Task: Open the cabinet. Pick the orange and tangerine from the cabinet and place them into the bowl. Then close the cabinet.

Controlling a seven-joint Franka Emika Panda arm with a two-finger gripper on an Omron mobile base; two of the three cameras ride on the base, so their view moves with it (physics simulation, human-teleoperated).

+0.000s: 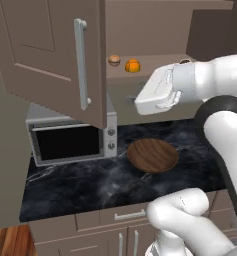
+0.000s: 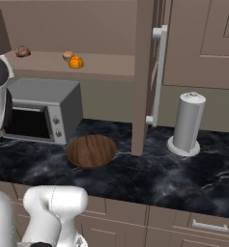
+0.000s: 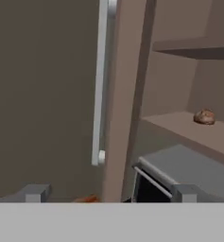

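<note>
- Standing open, the wide taupe-brown wall cabinet (image 1: pixel 50 55) has two panelled doors, each with one long vertical silver bar handle (image 1: pixel 81 65); both doors are swung out, the right one seen edge-on in the right base view.
- On the cabinet's lower shelf (image 2: pixel 106 65) lie three small round things: one bright orange fruit (image 2: pixel 76 62), one smaller pale orange-brown fruit (image 2: pixel 67 55) a little apart from it, behind, and one brown lumpy piece (image 2: pixel 22 51) well apart to the left.
- One wide, shallow round bowl of dark brown grained wood (image 1: pixel 153 155) rests on the black marbled table (image 1: pixel 80 185), just beside the single silver microwave (image 1: pixel 70 140); nothing is in the bowl.
- One grey upright cylinder on a round base (image 2: pixel 187 124) stands on the table, beyond the right door.
- The tool (image 3: pixel 108 194) has its two grey finger tips set apart with nothing between them, facing the left door's edge.
</note>
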